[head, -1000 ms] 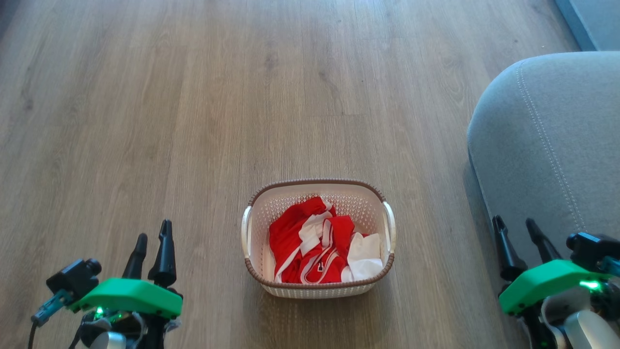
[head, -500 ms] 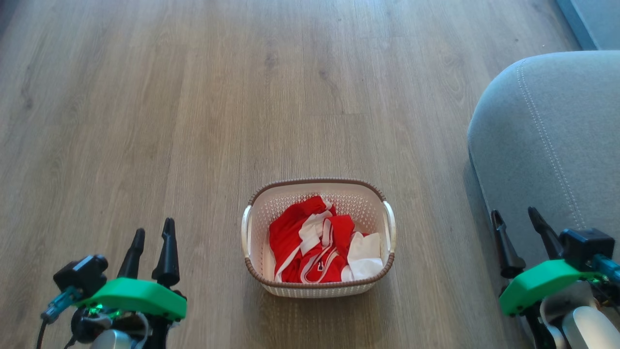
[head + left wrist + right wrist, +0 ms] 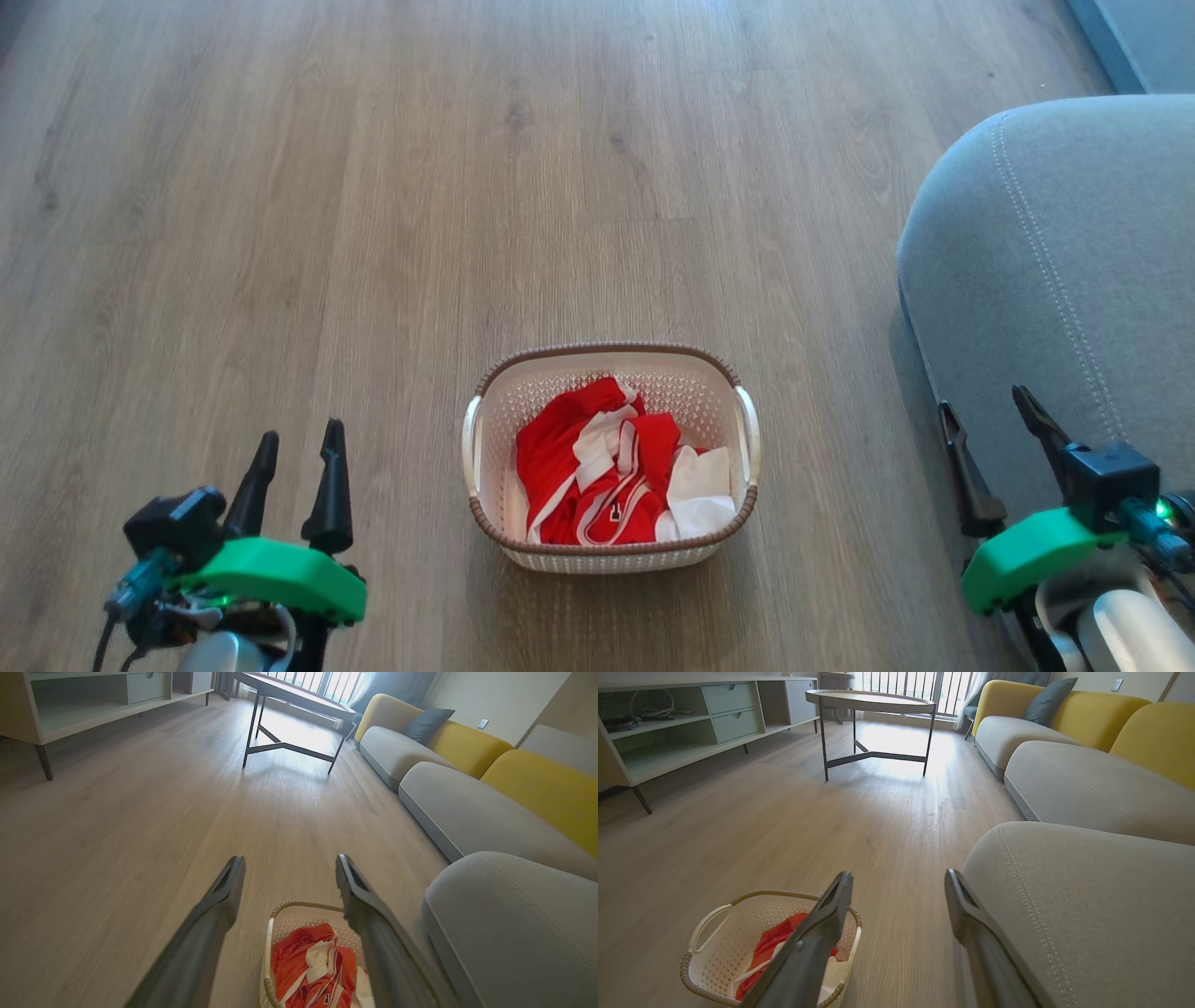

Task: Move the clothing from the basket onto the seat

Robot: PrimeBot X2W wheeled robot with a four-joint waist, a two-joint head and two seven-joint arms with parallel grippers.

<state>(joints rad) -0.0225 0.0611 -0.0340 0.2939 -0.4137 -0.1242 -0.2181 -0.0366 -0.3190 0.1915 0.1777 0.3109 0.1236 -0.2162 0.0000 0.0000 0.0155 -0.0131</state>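
Head view, left to right.

At 7 o'clock: left gripper (image 3: 301, 435), fingers spread apart, over bare wood floor (image 3: 373, 187), well apart from the basket.

At 6 o'clock, just below centre: basket (image 3: 607, 349), upright on the floor, white handles at its 9 and 3 o'clock. Inside: clothing (image 3: 597, 467), a crumpled red heap with white stripes; white cloth (image 3: 705, 485) at the heap's 4 o'clock, against the near right wall. Small dark mark on the red fabric near the front rim, too small to read.

At 3 o'clock: seat (image 3: 1074, 261), grey, pale stitched seam along its rounded edge, near the basket but not touching.

At 4 o'clock: right gripper (image 3: 982, 401), fingers spread apart, in front of the seat's edge.

Left wrist view: left gripper (image 3: 287, 863) open, basket (image 3: 299, 904) with clothing (image 3: 303, 961) at 6 o'clock between the fingers, seat (image 3: 509, 914) at 4 o'clock.

Right wrist view: right gripper (image 3: 899, 875) open, basket (image 3: 752, 919) at 7 o'clock, seat (image 3: 1087, 896) at 4 o'clock.
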